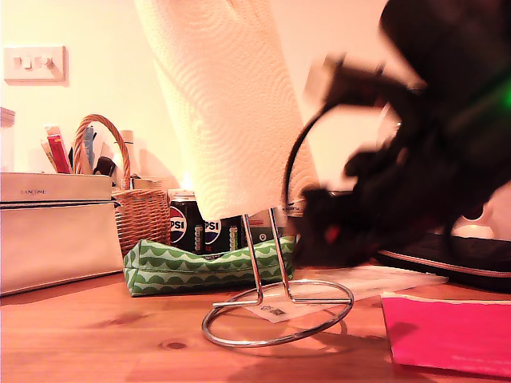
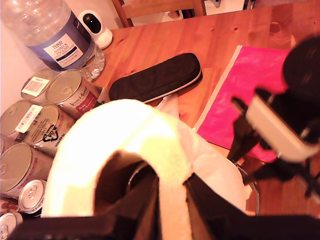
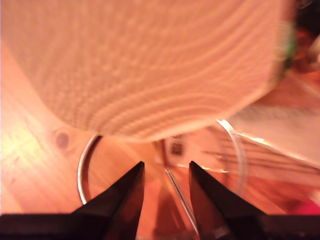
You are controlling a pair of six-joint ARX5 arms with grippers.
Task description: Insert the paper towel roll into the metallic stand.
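The paper towel roll [image 1: 223,120] hangs tilted over the metallic stand [image 1: 254,263], whose upper wire loop is hidden behind or inside it. The lower uprights and ring base show on the wooden table. In the first wrist view my first gripper [image 2: 170,200] is shut on the paper towel roll's [image 2: 100,150] wall, one finger inside the core; it is out of the exterior view. My second gripper [image 3: 166,166] is open low beside the metallic stand [image 3: 80,170], with an upright wire between its fingers and the paper towel roll [image 3: 140,65] above. In the exterior view my second gripper [image 1: 307,227] is a black blur.
In the exterior view a pink sheet [image 1: 447,331] lies at front right, with white paper [image 1: 383,279] under the ring. A green pouch [image 1: 200,267], Pepsi cans [image 1: 188,227], wicker basket [image 1: 140,211] and white bag [image 1: 56,231] stand behind left. A black case [image 2: 155,77], tins [image 2: 70,92] and a water bottle [image 2: 50,30] lie nearby.
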